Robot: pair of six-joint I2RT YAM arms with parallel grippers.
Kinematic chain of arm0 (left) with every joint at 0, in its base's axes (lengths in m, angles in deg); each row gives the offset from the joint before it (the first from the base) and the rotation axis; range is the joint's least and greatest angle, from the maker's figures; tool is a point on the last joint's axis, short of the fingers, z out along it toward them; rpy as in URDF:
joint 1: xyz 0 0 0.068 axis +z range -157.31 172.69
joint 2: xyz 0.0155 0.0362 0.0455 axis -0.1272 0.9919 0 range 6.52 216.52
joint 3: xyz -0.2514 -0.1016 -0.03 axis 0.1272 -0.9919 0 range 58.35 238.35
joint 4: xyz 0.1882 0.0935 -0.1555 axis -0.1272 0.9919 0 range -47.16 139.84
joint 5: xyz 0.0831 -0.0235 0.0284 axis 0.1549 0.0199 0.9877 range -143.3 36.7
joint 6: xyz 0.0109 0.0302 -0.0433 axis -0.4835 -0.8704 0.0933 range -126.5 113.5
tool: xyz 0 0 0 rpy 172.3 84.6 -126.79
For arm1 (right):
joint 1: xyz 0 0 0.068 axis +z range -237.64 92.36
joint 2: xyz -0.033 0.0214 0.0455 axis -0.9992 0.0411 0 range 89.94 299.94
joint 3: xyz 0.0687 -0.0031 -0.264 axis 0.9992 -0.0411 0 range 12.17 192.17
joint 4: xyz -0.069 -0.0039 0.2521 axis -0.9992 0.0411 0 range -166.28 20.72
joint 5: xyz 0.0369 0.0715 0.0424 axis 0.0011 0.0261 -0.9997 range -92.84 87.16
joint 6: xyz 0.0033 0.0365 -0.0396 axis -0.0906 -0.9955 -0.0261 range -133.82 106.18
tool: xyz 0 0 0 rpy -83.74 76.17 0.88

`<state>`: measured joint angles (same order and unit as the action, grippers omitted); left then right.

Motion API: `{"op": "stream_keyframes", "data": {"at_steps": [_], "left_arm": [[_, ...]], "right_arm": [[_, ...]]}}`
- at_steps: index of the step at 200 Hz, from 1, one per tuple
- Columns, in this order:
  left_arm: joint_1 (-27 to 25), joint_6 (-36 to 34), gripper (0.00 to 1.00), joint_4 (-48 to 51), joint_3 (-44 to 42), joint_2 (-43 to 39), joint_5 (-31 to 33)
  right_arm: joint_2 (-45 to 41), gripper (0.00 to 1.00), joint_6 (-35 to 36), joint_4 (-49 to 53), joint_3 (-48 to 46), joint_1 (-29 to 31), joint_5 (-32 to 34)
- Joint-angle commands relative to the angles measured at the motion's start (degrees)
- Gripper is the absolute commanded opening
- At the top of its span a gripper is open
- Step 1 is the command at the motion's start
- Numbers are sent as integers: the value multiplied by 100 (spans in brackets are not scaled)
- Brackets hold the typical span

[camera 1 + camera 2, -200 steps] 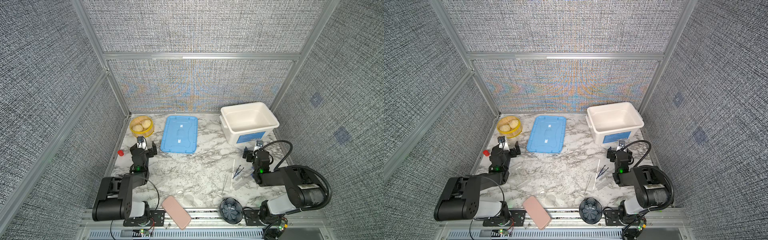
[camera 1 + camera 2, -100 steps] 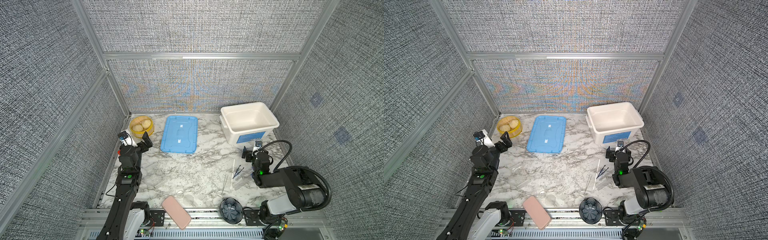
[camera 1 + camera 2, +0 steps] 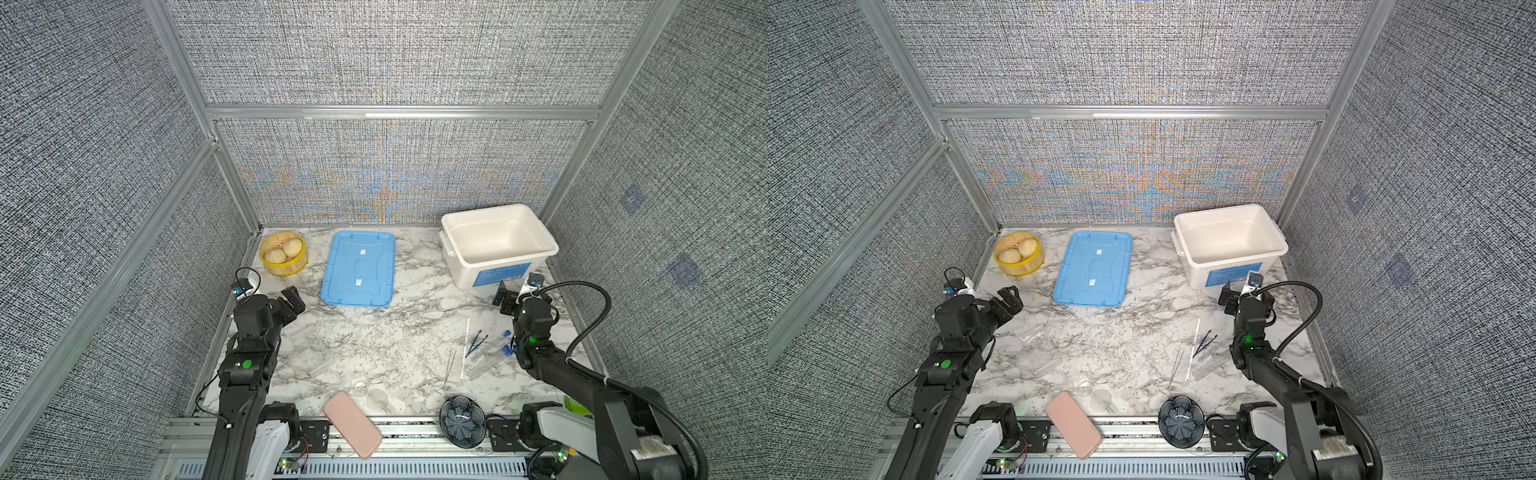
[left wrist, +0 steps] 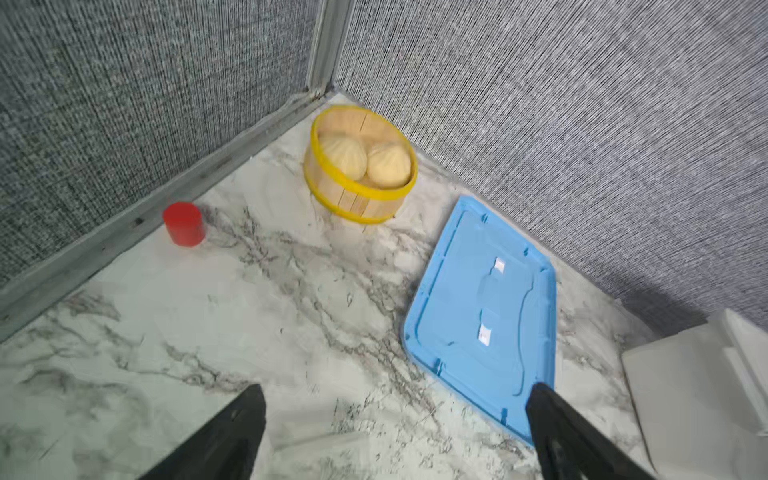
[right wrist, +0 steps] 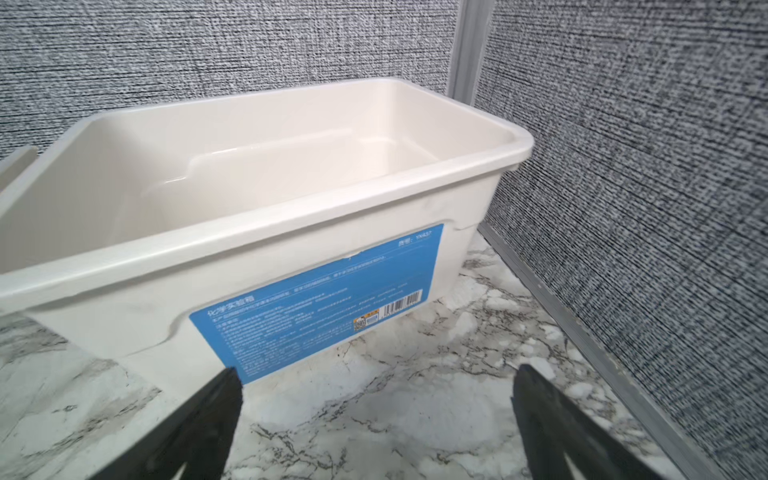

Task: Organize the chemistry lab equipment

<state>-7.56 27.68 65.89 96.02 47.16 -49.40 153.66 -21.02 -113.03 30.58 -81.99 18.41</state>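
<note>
The lab equipment lies at the front right in both top views: clear tubes with blue caps [image 3: 490, 357] [image 3: 1208, 361], dark blue tweezers [image 3: 476, 344] [image 3: 1203, 343], thin silver tweezers [image 3: 450, 365] [image 3: 1177, 365] and a long white stick [image 3: 464, 349] [image 3: 1192, 349]. My right gripper [image 3: 515, 295] [image 3: 1246, 297] [image 5: 378, 372] is open and empty, raised over the table between that cluster and the white bin [image 3: 507, 257] [image 5: 291, 216]. My left gripper [image 3: 291, 303] [image 3: 1007, 301] [image 4: 397, 390] is open and empty at the left, pointing towards the blue lid [image 3: 359, 268] [image 4: 482, 303].
A yellow steamer basket [image 3: 284, 253] [image 4: 357, 166] with buns stands at the back left, with a small red cup [image 4: 184, 224] by the left wall. A pink phone [image 3: 352, 424] and a dark flower-shaped bowl [image 3: 462, 420] lie at the front edge. Faint clear pieces [image 3: 322, 365] lie left of centre.
The left arm has risen out of its folded low pose and its gripper now stands higher, turned towards the blue lid. The right arm has also risen.
</note>
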Motion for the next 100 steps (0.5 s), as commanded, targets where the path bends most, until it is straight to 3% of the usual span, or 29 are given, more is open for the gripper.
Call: {"op": "stream_keyframes", "data": {"at_steps": [1,9,24,31,70,100], "left_arm": [[1,366,99,471,136,407,191],[4,521,99,628,202,584,199],[-1,663,99,828,224,795,102],[0,685,99,945,221,888,44],[1,399,99,2074,599,1594,-252],[-3,-104,99,2545,952,2199,-604]], "right_arm": [[-516,99,-712,1981,300,7,521],[-772,99,-1120,2600,465,8,801],[-1288,99,-2991,4711,971,-7,1495],[-1475,99,-3504,5304,1108,-22,1558],[-2540,99,-2234,4702,889,8,-671],[-2469,97,-1850,4695,1122,463,-897]]}}
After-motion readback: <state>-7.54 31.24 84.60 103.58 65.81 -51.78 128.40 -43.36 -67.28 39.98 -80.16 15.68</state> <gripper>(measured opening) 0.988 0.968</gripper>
